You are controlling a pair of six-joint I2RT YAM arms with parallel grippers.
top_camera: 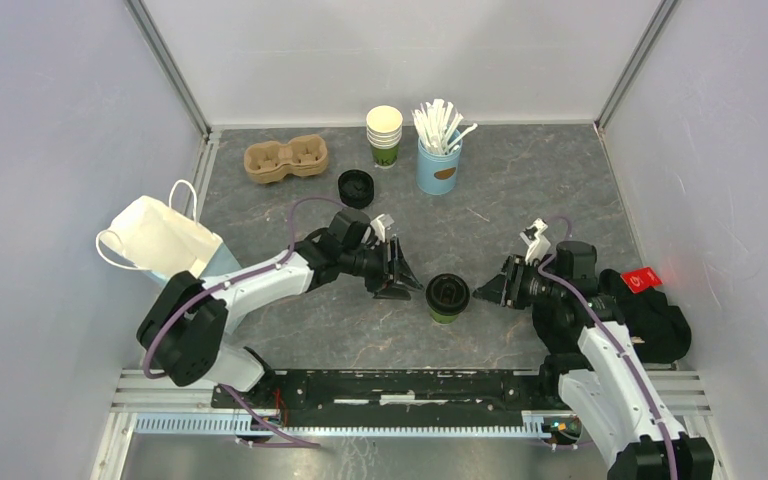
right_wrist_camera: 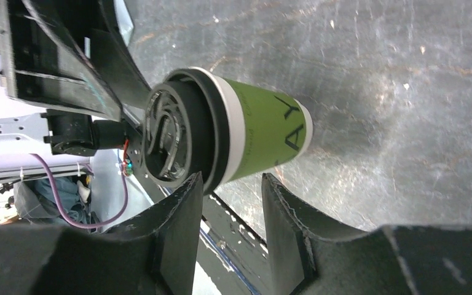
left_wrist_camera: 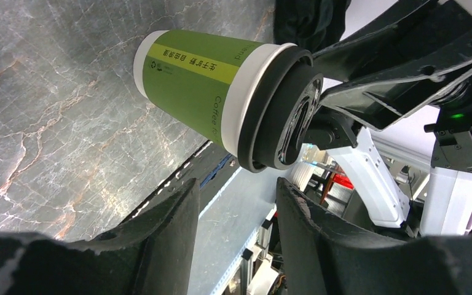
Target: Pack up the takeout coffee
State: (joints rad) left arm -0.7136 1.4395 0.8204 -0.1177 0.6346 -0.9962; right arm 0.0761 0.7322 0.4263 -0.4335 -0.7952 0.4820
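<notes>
Top external view: takeout coffee [top_camera: 447, 297], upright on tabletop [top_camera: 520, 200], lid on. Left pincer [top_camera: 397, 277] just left of the cup, right pincer [top_camera: 487, 290] just right of it. Both part open and holding nothing, cup ahead of the fingers, not between them. Hazards, as judged: two pincers at opposite sides of one light cup could tip it or strike each other; a hard squeeze could dent the paper wall or pop the lid. Paper bag [top_camera: 160, 237] well left of the cup, mouth not visible. Fill level hidden; right fingertip contact with lid unclear
</notes>
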